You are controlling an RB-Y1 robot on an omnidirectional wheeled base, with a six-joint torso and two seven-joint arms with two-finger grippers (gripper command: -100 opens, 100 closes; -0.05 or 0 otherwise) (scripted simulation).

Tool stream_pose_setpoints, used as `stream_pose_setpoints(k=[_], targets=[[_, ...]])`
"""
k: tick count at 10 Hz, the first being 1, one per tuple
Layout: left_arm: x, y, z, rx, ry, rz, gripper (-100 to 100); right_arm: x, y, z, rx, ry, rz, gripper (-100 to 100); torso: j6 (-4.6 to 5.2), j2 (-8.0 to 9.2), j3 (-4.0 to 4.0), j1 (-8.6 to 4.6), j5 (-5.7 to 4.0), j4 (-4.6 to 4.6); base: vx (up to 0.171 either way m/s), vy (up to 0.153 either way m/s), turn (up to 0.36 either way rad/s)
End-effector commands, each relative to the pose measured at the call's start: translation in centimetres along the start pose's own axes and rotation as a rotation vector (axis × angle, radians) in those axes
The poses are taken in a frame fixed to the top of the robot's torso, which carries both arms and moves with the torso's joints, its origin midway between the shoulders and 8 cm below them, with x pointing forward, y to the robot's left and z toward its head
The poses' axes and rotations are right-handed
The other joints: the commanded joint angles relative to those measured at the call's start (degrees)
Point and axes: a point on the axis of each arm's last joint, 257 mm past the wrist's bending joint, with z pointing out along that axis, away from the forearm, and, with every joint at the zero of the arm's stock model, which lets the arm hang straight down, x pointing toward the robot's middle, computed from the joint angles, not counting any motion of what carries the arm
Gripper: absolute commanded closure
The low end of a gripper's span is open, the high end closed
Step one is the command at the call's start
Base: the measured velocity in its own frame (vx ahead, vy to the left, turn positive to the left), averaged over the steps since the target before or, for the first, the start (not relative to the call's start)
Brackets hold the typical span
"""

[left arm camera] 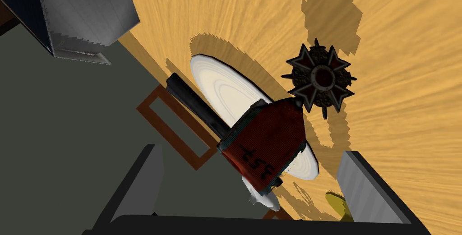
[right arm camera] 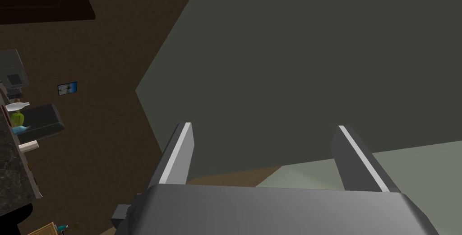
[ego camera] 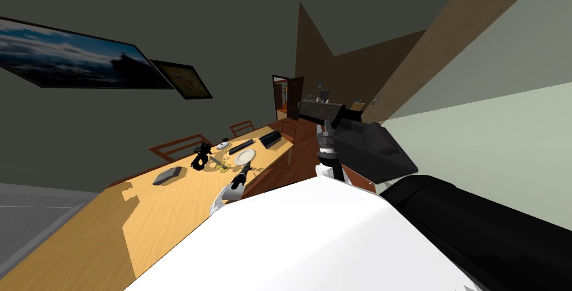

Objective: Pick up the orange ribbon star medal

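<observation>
Our left gripper (left arm camera: 250,152) hangs over the table (left arm camera: 406,43), fingers wide apart. The star medal (left arm camera: 288,119) lies between them, red ribbon across the white plate (left arm camera: 225,88), not grabbed yet. Our right gripper (right arm camera: 265,127) is open too

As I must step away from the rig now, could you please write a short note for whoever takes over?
Left gripper: jaws open, nothing held, poised over the wooden table.
Right gripper: jaws open, idle, away from the table.
The star medal is by the white plate. Its red ribbon overlaps the plate and shows between the left jaws, untouched.
Done: left arm lined up on the medal.
Left: close on the medal and lift it.
</observation>
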Motion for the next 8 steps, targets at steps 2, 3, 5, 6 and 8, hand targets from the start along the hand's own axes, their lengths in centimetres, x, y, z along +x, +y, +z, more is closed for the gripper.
stream_pose_setpoints(k=[2,3,5,6,8], targets=[[0.4,0.83,0.09,0.002,0.002,0.001,-100,0.0,0.0,0.0,0.0,0.0,0.0,0,0.0,-0.16,-0.08,0.01,0.0,-0.03,0.074,0.002,0.012],[0.58,1.18,0.11,0.003,0.003,0.001,-100,0.0,0.0,0.0,0.0,0.0,0.0,0,0.0,-0.28,-0.16,0.03,0.01,-0.06,0.105,-0.001,0.013],[0.5,1.01,0.0,0.002,0.003,0.001,100,0.0,0.0,0.0,0.0,0.0,0.0,0,0.0,-0.22,-0.14,0.0,0.0,-0.06,0.028,-0.001,0.004],[0.51,1.14,-0.03,0.0,0.003,0.001,100,0.0,0.0,0.0,0.0,0.0,0.0,0,0.03,-0.09,-0.04,0.0,0.0,0.01,0.0,0.0,0.0],[0.5,1.04,-0.01,0.001,0.003,0.001,100,0.0,0.0,0.0,0.0,0.0,0.0,0,0.01,0.0,0.01,0.0,0.0,0.01,0.0,0.0,0.0]])
